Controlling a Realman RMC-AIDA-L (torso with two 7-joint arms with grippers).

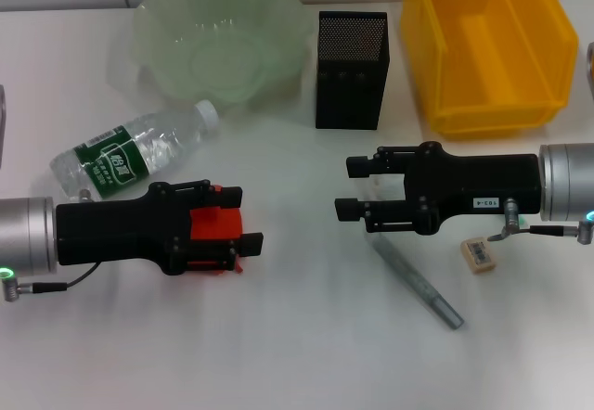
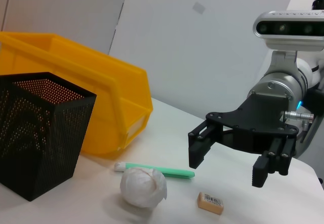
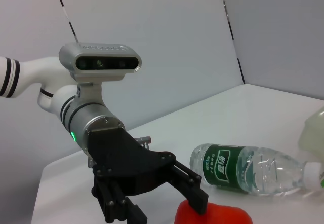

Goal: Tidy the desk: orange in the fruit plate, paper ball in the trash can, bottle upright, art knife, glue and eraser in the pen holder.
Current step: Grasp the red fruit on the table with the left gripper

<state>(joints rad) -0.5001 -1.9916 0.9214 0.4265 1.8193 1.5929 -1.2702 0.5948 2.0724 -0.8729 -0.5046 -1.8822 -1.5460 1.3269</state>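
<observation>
Orange [image 1: 212, 234] sits just below the lying bottle [image 1: 136, 148], beneath the left end effector's [image 1: 243, 224] open fingers, not yet gripped. Next: close, lift, carry to the plate [image 1: 223, 39] above the bottle. Right end effector [image 1: 349, 187] hovers open, empty.

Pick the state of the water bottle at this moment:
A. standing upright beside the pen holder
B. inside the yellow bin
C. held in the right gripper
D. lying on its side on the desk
D: the water bottle lies on its side on the desk, cap toward the fruit plate, just beyond the left gripper; the right gripper is open and holds nothing.
</observation>
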